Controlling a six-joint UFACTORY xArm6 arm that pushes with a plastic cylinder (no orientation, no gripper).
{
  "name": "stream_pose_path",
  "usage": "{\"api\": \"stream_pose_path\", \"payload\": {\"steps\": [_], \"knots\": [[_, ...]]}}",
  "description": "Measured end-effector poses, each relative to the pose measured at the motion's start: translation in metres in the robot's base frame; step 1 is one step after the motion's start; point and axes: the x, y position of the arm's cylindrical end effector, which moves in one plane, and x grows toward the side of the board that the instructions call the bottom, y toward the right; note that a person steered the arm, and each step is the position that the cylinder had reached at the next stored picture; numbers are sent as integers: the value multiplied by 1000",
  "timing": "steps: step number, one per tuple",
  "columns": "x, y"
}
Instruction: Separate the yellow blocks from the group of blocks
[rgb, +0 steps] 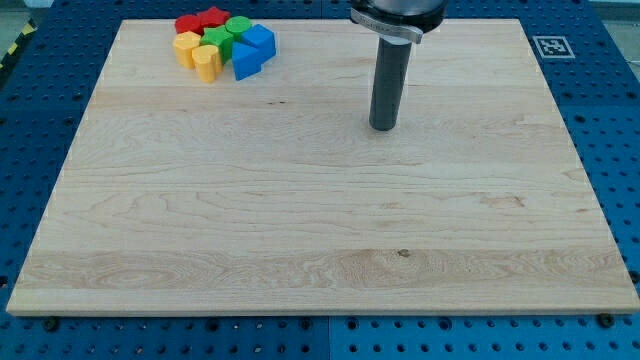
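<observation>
A tight group of blocks sits near the board's top left. Two yellow blocks are on its left and lower side: one (186, 47) at the left edge, one heart-like (207, 62) at the bottom. Two red blocks, a round one (187, 24) and a star (213, 17), form the top. Two green blocks (217, 39) (238, 27) are in the middle. Two blue blocks (245, 61) (260, 41) are on the right. My tip (383, 127) rests on the board well to the right of the group, touching no block.
The wooden board (320, 220) lies on a blue perforated table. A black and white marker tag (551, 46) sits at the view's top right, just off the board's corner.
</observation>
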Motion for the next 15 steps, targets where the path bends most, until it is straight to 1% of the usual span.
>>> {"api": "stream_pose_path", "payload": {"steps": [2,3,4,5,6,7,8,10,11,13,14,15], "knots": [[-7,0],[-13,-39],[-17,-125],[-36,-200],[-69,-272],[-130,-298],[-155,-291],[-152,-271],[-150,-271],[-130,-269],[-111,-256],[-89,-226]]}}
